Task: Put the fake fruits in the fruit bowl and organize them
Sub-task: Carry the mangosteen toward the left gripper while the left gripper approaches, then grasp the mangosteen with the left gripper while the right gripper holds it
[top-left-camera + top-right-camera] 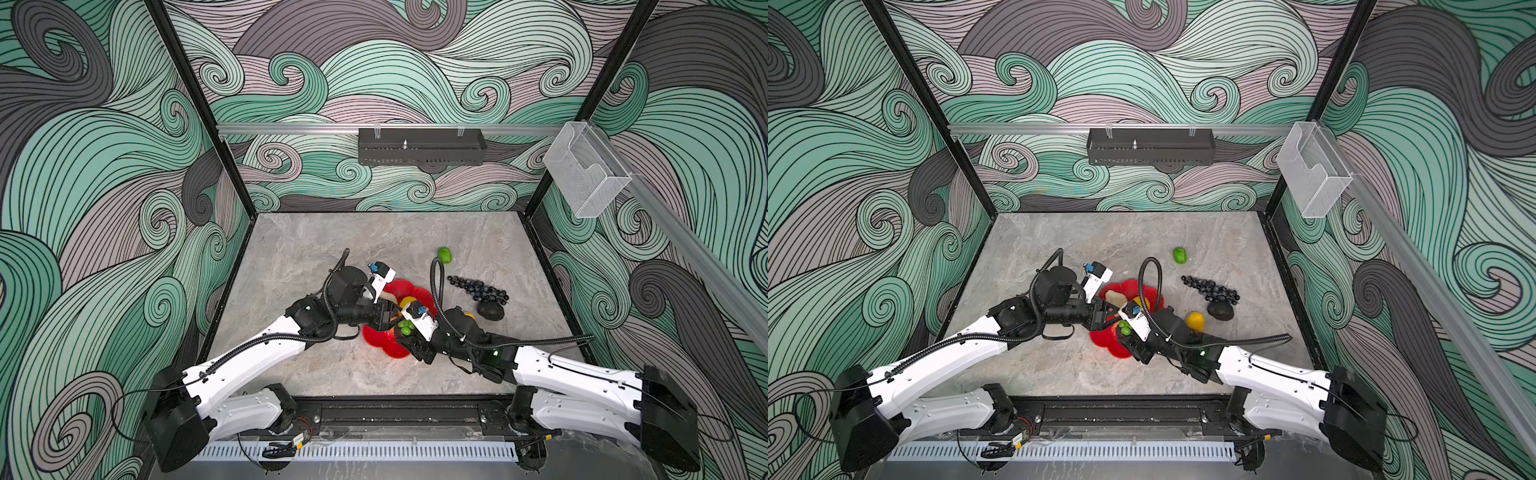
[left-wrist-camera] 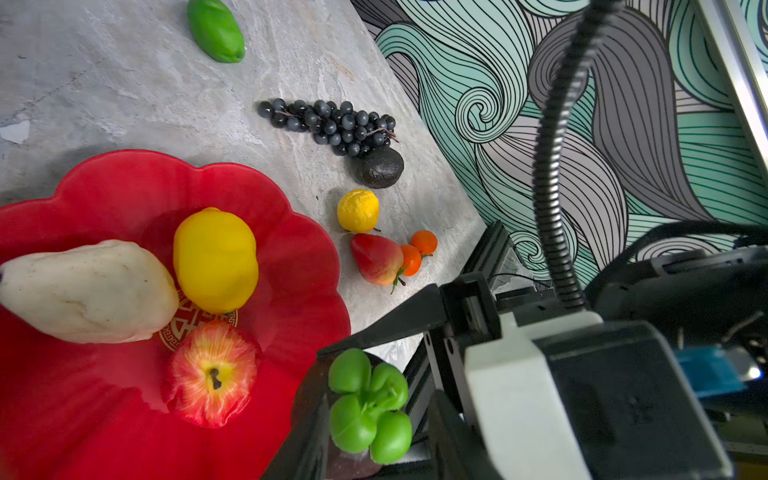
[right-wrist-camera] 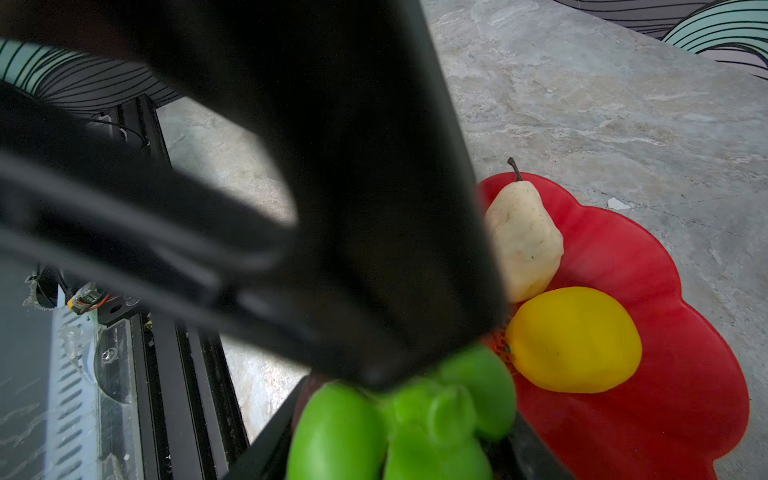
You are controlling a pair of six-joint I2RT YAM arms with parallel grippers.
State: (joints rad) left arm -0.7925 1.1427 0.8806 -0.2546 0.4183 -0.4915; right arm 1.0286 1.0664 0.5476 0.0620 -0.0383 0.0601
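The red scalloped fruit bowl (image 1: 376, 338) (image 2: 104, 187) holds a cream pear (image 2: 87, 291), a yellow lemon (image 2: 216, 259) and a red apple (image 2: 214, 374). Over the bowl's near right rim both grippers meet on a dark mangosteen with green leaves (image 2: 368, 405) (image 3: 415, 419). My right gripper (image 3: 407, 457) is shut on it. My left gripper (image 2: 374, 451) has a finger on each side of the same fruit, closed against it. Other fake fruits lie on the table to the right of the bowl: a grape bunch (image 1: 478, 289), an avocado (image 1: 490, 311), a small lemon (image 1: 1196, 321), a strawberry (image 2: 376, 259) and two tangerines (image 2: 424, 242).
A green fruit (image 1: 444, 254) lies alone farther back on the grey marble table (image 1: 311, 257). The two grippers meet over the bowl, hiding part of it in both top views. The black frame rail (image 1: 395, 409) runs along the near edge.
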